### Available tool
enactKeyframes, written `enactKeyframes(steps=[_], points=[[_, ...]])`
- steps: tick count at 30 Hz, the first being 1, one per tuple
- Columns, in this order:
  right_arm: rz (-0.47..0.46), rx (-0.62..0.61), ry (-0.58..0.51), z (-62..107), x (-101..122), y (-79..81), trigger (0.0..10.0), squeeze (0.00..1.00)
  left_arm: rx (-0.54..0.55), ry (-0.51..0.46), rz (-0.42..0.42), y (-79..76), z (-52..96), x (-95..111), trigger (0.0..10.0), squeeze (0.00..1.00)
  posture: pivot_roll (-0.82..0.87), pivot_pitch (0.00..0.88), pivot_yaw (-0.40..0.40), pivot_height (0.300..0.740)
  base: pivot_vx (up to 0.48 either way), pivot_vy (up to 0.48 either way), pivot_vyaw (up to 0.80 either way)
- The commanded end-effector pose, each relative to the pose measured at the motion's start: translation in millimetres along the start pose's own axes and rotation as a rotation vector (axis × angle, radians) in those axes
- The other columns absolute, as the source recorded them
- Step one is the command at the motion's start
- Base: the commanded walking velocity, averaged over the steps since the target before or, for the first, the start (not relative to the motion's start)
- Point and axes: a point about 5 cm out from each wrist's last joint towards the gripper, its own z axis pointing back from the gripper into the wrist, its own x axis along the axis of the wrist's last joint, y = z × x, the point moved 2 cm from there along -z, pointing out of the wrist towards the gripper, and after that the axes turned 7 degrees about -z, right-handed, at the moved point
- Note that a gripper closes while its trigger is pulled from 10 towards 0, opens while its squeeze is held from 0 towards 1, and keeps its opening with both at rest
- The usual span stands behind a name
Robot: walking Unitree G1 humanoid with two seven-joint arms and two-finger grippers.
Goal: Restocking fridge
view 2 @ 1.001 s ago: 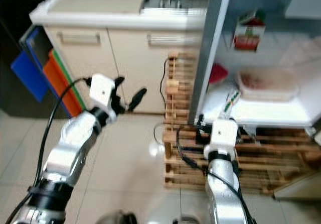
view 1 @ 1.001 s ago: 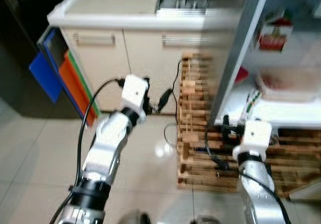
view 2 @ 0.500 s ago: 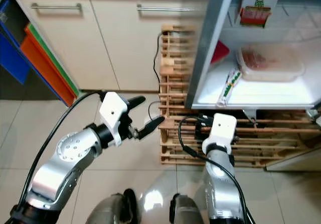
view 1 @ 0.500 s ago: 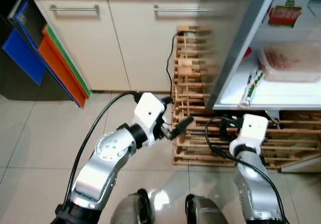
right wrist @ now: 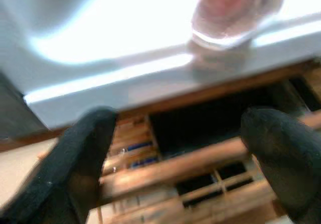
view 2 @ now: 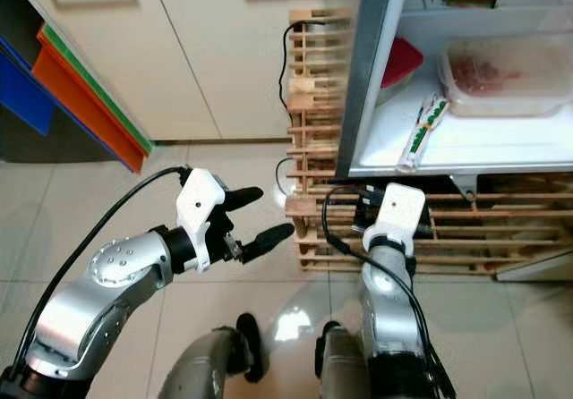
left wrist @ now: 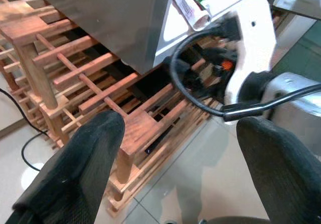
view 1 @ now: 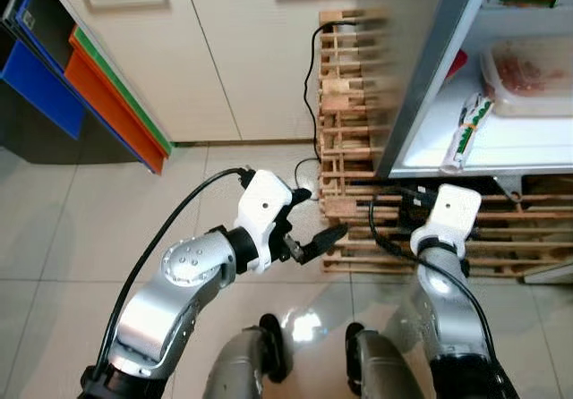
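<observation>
The open fridge (view 2: 367,68) filled the upper right of the frame, standing on a wooden pallet (view 2: 313,229), its lowest shelf (view 2: 501,144) already bearing a clear food tub (view 2: 506,72) and a tube (view 2: 421,131) lying at its front edge. Below centre, the left gripper (view 2: 255,216) hung over the floor tiles with fingers spread and nothing between them, probably because nothing had been picked up to stock. At lower right, the right gripper (right wrist: 175,153) pointed at the pallet under the shelf, likewise parted and empty.

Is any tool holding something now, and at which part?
Nothing is held. The left tool and the right tool are both open, with empty space between the fingers.
</observation>
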Motion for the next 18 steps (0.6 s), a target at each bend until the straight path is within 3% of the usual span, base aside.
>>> enactKeyframes(steps=[1, 2, 3, 7, 11, 14, 18], points=[[-0.024, 0.032, 0.014, -1.1, -5, 10.2, 10.0, 0.00, -0.015, 0.004, 0.004, -1.2, 3.5, 1, 10.0, 0.00, 0.02, 0.301, 0.135, 0.740, 0.000, 0.000, 0.00], [-0.039, 0.076, -0.004, -5.3, 0, 25.0, 10.0, 0.00, -0.016, 0.006, 0.002, -0.1, 4.1, 2, 10.0, 0.00, 0.03, 0.294, 0.139, 0.740, 0.000, 0.000, 0.00], [-0.039, 0.076, -0.004, -5.3, 0, 25.0, 10.0, 0.00, -0.016, 0.006, 0.002, -0.1, 4.1, 2, 10.0, 0.00, 0.03, 0.294, 0.139, 0.740, 0.000, 0.000, 0.00], [-0.057, 0.190, -0.048, -8.5, 13, 57.9, 10.0, 0.00, -0.008, 0.008, 0.005, 3.1, 4.6, 3, 10.0, 0.00, 0.02, 0.281, 0.140, 0.740, 0.000, 0.000, 0.00], [-0.058, 0.250, -0.088, -4.3, 17, 76.4, 10.0, 0.00, -0.005, 0.008, 0.007, 4.7, 3.3, 4, 10.0, 0.00, 0.01, 0.264, 0.138, 0.740, 0.000, 0.000, 0.00], [-0.045, 0.251, -0.116, 0.2, 18, 76.0, 10.0, 0.00, -0.008, 0.005, 0.001, 4.1, 2.0, 5, 10.0, 0.00, 0.01, 0.258, 0.136, 0.740, 0.000, 0.000, 0.00], [0.019, 0.183, -0.149, 8.3, 17, 61.0, 10.0, 0.00, 0.001, 0.020, -0.023, 2.6, 0.5, 1, 10.0, 0.00, -0.01, 0.244, 0.131, 0.740, 0.000, 0.000, 0.00]])
